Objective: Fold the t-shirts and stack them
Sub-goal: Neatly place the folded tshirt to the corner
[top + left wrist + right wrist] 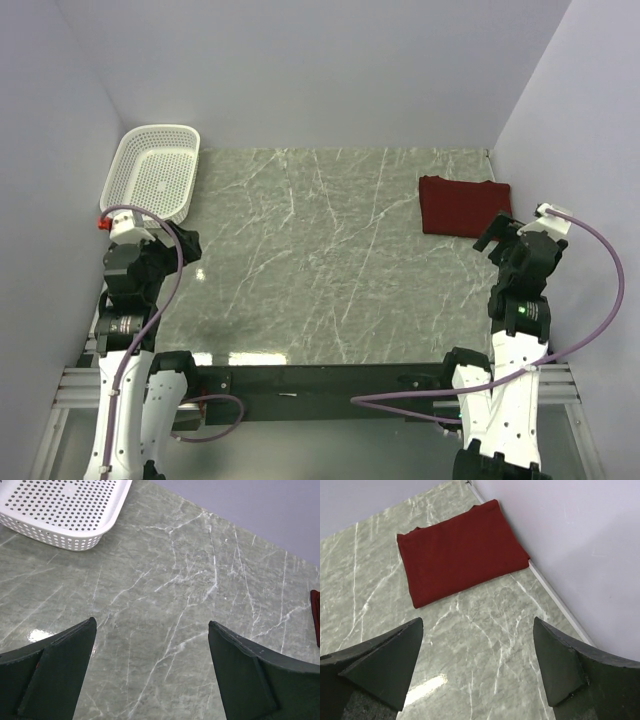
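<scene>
Maroon t-shirt [463, 205]: folded into a flat, compact rectangle with squared edges; no sleeve or hem pokes out
T-shirt location: far right corner of the worktop [320, 270], close against the right wall and lying flat on the marble
Left end effector [151, 622]: fingers spread wide with nothing between them; it hangs over bare marble on the left side, well apart from the shirt
Right end effector [478, 621]: fingers spread wide and holding nothing; it hangs above the worktop just on the near side of the shirt, clear of the cloth
White mesh basket [160, 130]: far left corner, beyond the left arm; no garment shows inside it in either view that catches it
Done so far: the only shirt in view looks fully folded and is set down in what reads as the stacking spot
Left to do: no unfolded shirt shows on the worktop or in the basket, so nothing is at hand to fold or lay on top
Progress judgement: at or very near the end, with both arms free of cloth; if more shirts exist, they lie outside these views and would each need folding and placing on the maroon one
</scene>
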